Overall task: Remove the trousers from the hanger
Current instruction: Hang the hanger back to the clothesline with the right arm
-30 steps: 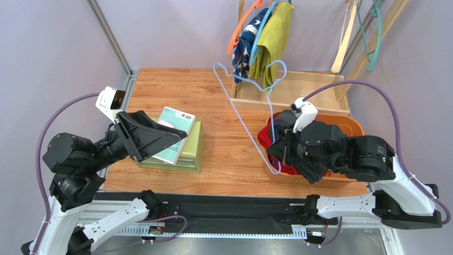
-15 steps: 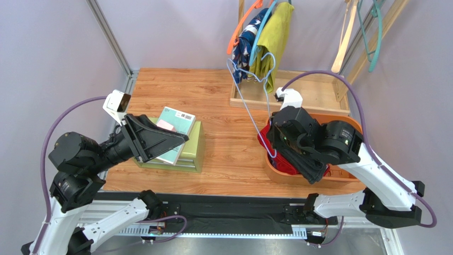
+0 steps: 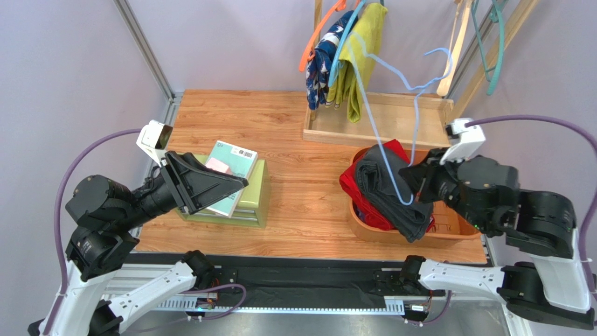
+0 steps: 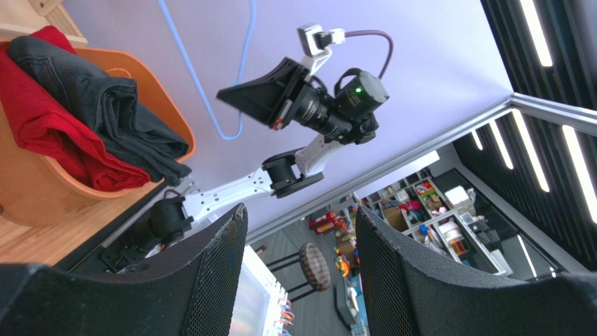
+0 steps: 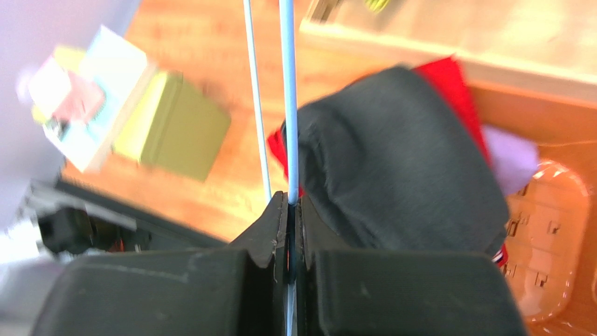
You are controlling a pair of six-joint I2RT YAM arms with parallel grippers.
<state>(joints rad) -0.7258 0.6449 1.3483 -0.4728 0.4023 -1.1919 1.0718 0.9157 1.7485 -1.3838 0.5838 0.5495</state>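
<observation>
Black folded cloth trousers lie on top of the bright red cloth trousers in the orange plastic basket at the right of the wooden table. In the right wrist view a patch of lilac purple cloth shows beside the red, so three garments appear to be off and deposited. The right gripper is clamped on the thin wire of the light blue wire hanger, which is bare and held up above the basket, its hook raised toward the back right. The left gripper hangs with its jaws apart and nothing between them, over the pale green box with books on it at the left. At the back, the navy blue white-patterned trousers hang on an orange plastic hanger, and the yellow-green trousers hang just beside them. Judging by this, the task is a little past halfway: the empty hanger needs putting away, and two pairs are not yet taken down.
</observation>
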